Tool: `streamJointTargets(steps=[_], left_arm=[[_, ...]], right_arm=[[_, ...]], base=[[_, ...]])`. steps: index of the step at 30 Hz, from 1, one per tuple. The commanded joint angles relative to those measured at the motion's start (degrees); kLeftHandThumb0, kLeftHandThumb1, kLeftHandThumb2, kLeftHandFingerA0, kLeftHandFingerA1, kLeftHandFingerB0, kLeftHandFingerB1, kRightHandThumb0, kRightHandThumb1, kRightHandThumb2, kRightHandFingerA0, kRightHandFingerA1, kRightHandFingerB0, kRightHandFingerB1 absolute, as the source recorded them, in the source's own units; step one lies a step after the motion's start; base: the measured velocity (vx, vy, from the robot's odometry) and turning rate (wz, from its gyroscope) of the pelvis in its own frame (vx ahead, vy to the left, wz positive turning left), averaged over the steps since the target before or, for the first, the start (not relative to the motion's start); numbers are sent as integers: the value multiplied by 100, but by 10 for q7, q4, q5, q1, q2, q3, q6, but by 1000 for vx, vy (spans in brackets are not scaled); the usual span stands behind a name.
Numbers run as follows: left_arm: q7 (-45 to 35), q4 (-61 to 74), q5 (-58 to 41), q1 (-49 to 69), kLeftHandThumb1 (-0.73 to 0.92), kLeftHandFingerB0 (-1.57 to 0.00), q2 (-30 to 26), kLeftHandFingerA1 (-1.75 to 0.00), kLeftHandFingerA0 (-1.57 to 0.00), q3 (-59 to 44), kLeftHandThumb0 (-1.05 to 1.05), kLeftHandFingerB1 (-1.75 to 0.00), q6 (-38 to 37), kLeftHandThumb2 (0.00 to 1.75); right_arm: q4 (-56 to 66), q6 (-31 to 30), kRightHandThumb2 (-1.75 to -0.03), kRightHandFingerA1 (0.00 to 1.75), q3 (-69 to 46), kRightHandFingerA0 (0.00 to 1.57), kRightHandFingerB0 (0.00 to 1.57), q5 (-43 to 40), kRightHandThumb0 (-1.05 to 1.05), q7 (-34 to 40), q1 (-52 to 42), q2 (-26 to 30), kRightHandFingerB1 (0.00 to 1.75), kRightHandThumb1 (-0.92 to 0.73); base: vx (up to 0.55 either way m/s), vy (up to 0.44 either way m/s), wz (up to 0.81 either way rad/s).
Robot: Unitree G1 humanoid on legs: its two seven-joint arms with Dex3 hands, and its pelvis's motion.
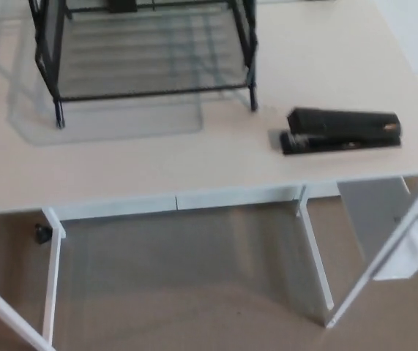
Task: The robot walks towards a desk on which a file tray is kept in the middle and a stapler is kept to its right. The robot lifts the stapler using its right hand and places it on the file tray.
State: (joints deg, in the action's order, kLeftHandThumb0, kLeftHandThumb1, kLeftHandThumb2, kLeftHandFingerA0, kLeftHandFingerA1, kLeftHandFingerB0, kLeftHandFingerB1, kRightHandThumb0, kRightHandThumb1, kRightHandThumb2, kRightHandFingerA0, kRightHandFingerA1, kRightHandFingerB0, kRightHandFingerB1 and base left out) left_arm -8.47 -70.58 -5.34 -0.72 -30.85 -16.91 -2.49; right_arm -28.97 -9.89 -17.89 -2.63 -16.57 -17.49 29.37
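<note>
Right of the tray (pixel 150 93), the stapler (pixel 342 130) could get nudged off the counter (pixel 121 168); the hands are out of view, so I cannot tell how the fingers stand.

Pale cream desk top (pixel 121 168), white frame with slanted legs (pixel 51 281) beneath, tan-brown floor (pixel 194 314), soft even light

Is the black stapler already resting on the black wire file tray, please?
No, the black stapler lies on the pale desk top, to the right of the black wire file tray and apart from it.

Pale desk (pixel 194 164), file tray (pixel 146 55), apparently black stapler (pixel 342 131)
</note>
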Motion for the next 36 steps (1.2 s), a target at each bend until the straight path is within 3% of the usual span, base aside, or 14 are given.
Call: streamJointTargets(steps=[1,4,5,6,14,15,16,27,28,30,31,36], left_arm=[[4,-2,0,1,79,-18,-7,-82,-30,-2,-60,-64,0,76],[5,-2,0,0,81,-17,-6,-80,-28,-1,-59,-63,2,77],[4,-3,0,0,81,-16,-6,-79,-27,-2,-59,-62,2,77],[3,-3,-1,0,80,-16,-6,-80,-28,-2,-59,-63,1,78],[3,-8,-5,-7,81,-15,-6,-79,-27,-7,-59,-61,2,76],[2,-6,-6,-6,81,-16,-5,-80,-28,-8,-58,-62,2,76],[5,-5,-5,-7,80,-16,-5,-81,-30,-7,-60,-63,3,76],[3,-2,0,-8,80,-15,-5,-79,-27,-3,-59,-62,5,77],[3,-2,0,-7,80,-15,-5,-80,-28,-3,-59,-62,4,77],[3,-5,-4,-11,81,-16,-4,-79,-28,-7,-59,-62,6,76],[3,-6,-3,-12,81,-15,-5,-83,-24,-6,-59,-61,5,76],[3,-6,1,-10,81,-16,-5,-79,-27,-2,-60,-62,4,76]], right_arm=[[22,-13,-88,53,1,24,8,2,-60,3,-14,5,40,-59],[41,-23,-89,53,0,23,7,-2,-60,-5,-22,7,40,-61],[42,-23,-64,45,2,29,14,0,-56,-9,-24,10,27,-78],[37,-21,-88,54,1,25,8,-2,-60,-11,-21,11,41,-59],[18,-15,-89,53,-1,24,9,-1,-63,3,-10,0,41,-59],[30,-28,-64,43,0,27,14,-3,-57,-5,-14,4,27,-77],[30,-36,-88,51,-6,21,9,-10,-62,-3,-12,0,40,-58],[18,-15,-87,51,-12,20,6,-11,-58,3,-13,-6,40,-60],[10,-14,-62,42,-14,27,13,-13,-54,-2,-10,-4,27,-77],[10,-17,-65,42,-9,26,13,-7,-56,-5,-6,3,25,-78],[26,-28,-88,50,-11,22,7,-7,-61,1,-11,0,40,-60],[12,-16,-89,52,-4,26,8,6,-60,2,-6,10,40,-61]], base=[[249,9,12],[247,-38,8],[254,-59,17],[260,-66,17],[272,-217,5],[129,-77,1],[103,-44,-2],[26,130,-1],[-12,67,-6],[-23,27,8],[0,0,0],[18,-14,5]])
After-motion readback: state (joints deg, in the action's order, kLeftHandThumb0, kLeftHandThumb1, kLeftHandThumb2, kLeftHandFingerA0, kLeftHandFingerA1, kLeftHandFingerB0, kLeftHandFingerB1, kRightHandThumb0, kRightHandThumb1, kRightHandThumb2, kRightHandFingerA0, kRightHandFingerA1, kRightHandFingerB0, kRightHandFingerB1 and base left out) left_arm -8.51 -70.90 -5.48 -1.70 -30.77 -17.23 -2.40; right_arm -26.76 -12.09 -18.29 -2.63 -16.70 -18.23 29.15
